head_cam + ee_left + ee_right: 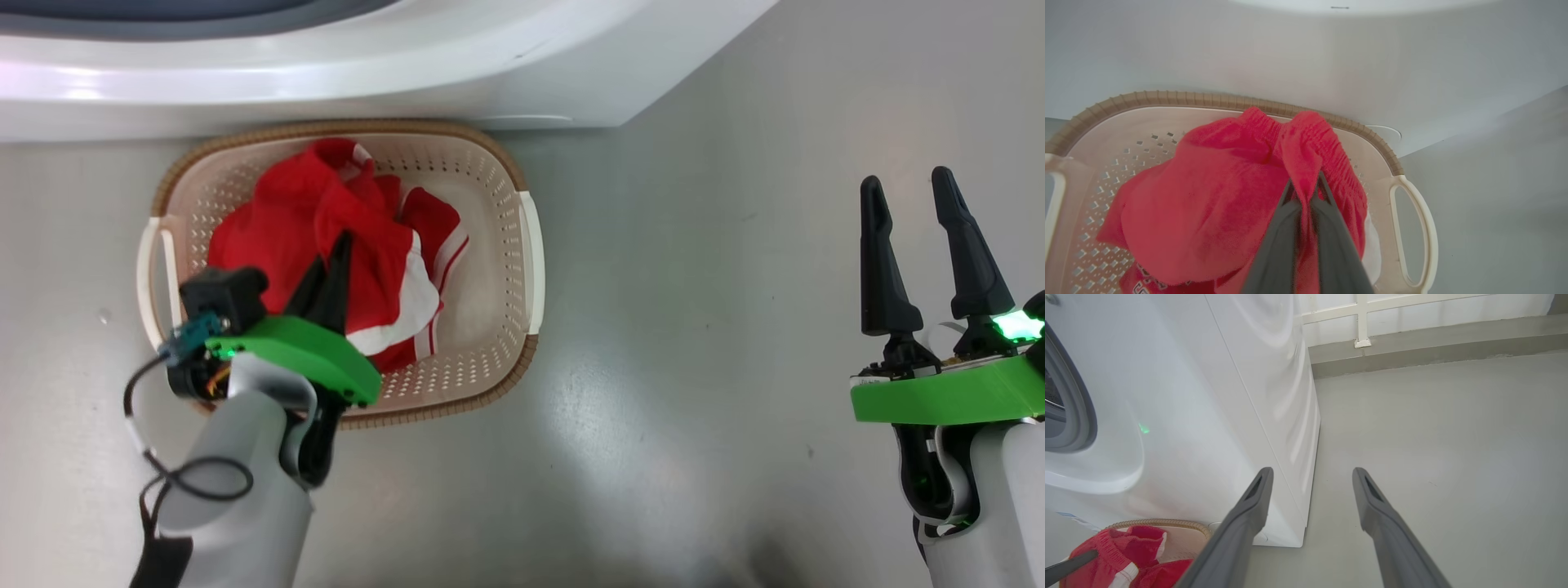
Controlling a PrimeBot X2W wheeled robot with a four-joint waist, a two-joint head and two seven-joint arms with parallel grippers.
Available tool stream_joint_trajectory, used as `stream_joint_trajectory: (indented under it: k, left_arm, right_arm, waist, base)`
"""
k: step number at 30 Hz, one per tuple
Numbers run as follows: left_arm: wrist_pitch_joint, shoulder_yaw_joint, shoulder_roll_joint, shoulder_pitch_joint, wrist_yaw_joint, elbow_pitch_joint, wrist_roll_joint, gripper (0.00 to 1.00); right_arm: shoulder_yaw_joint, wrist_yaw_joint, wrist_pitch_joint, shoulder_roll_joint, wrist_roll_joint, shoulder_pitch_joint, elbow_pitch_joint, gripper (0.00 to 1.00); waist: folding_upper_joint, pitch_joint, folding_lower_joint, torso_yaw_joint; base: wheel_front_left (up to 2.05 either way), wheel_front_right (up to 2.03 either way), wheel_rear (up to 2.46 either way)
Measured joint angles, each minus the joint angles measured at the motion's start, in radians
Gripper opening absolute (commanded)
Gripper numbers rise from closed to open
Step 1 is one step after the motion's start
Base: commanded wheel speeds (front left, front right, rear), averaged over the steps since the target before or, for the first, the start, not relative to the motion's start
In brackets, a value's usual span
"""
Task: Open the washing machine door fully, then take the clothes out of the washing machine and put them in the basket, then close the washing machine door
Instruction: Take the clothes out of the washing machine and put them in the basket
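The basket stands on the floor against the washing machine. Red clothes with white stripes lie piled inside it. My left gripper hangs over the pile, shut on a raised fold of the red clothes; in the left wrist view the cloth is pinched between the fingers of the left gripper, above the basket's rim. My right gripper stands open and holds nothing, off to the right over bare floor. The washing machine door is out of view.
The right wrist view looks past the open right gripper at the machine's white corner, its grey gasket, and the basket with clothes. Grey floor runs to a back wall.
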Motion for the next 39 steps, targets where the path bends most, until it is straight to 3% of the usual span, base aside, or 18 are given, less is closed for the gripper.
stream_joint_trajectory:
  k: [13,14,17,19,26,39]
  left_arm:
    - [0.000,-0.012,-0.006,-0.162,0.000,0.236,0.057,0.00]
    - [0.000,-0.010,-0.006,-0.168,0.000,0.244,0.057,0.05]
    - [0.000,-0.002,-0.006,-0.179,0.000,0.256,0.063,0.49]
    - [0.000,0.006,-0.006,-0.179,0.000,0.260,0.066,1.00]
    - [0.000,0.027,-0.006,-0.169,0.000,0.247,0.078,1.00]
    - [0.000,0.121,-0.006,-0.018,0.000,0.035,0.131,1.00]
  right_arm:
    - [0.002,0.000,0.000,0.010,0.000,-0.022,-0.004,1.00]
    - [0.002,0.000,0.000,0.011,0.000,-0.022,-0.004,1.00]
    - [0.003,0.000,0.000,0.013,0.000,-0.022,-0.004,1.00]
    - [0.003,0.000,0.000,0.014,0.000,-0.022,-0.004,1.00]
    - [0.003,0.000,0.000,0.014,0.000,-0.022,0.007,1.00]
    - [0.005,0.000,0.000,-0.003,0.000,-0.008,0.045,1.00]
  waist:
    - [0.0000,0.058,0.0000,-0.024]
    - [0.0000,0.059,0.0000,-0.026]
    - [0.0000,0.060,0.0000,-0.031]
    - [0.0000,0.057,0.0000,-0.031]
    - [0.0000,0.023,0.0001,-0.027]
    - [0.0000,-0.097,0.0001,-0.014]
  base:
    - [0.00,0.00,0.00]
    - [0.00,0.00,0.00]
    - [0.00,0.00,0.00]
    - [0.00,0.00,0.00]
    - [0.00,0.00,0.00]
    - [0.00,0.00,0.00]
